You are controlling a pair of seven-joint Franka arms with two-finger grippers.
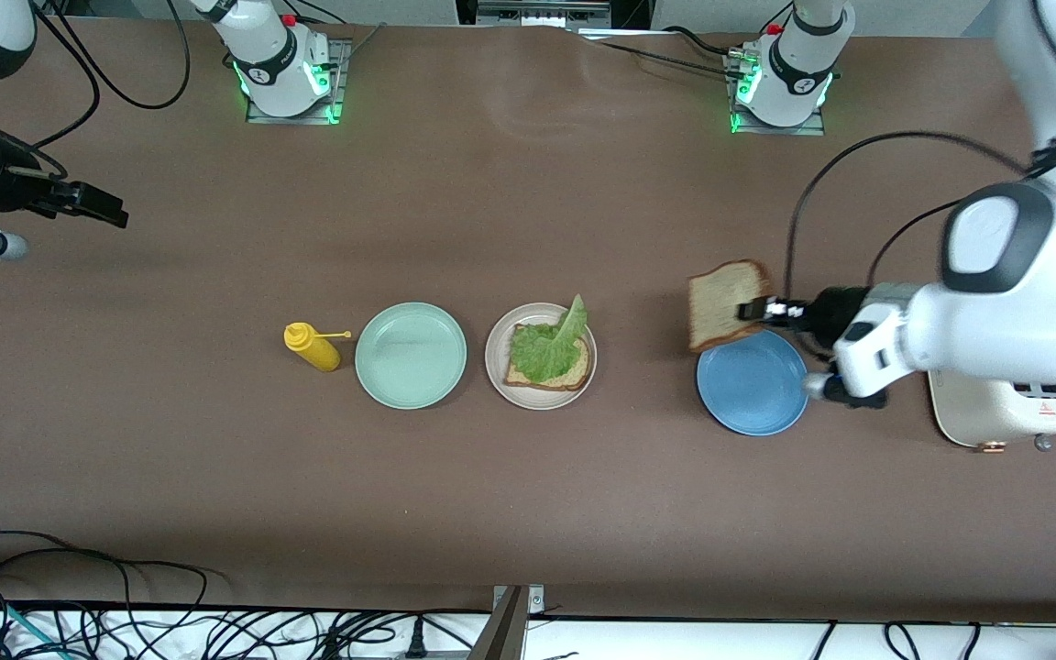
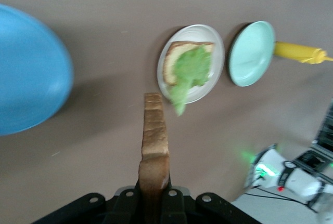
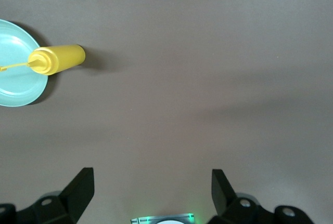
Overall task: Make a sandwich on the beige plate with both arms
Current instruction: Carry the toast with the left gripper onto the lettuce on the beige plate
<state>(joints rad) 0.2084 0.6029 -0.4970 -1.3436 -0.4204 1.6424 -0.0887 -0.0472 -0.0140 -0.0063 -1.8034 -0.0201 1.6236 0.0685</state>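
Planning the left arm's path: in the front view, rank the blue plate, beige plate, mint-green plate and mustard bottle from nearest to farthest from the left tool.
1. Blue plate, just under the left tool.
2. Beige plate, mid-table.
3. Mint-green plate, beside it.
4. Mustard bottle, toward the right arm's end.

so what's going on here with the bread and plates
The left gripper is shut on a bread slice, held in the air over the blue plate's edge. The beige plate already holds a bread slice with lettuce on top. The right gripper waits open over bare table at its end.
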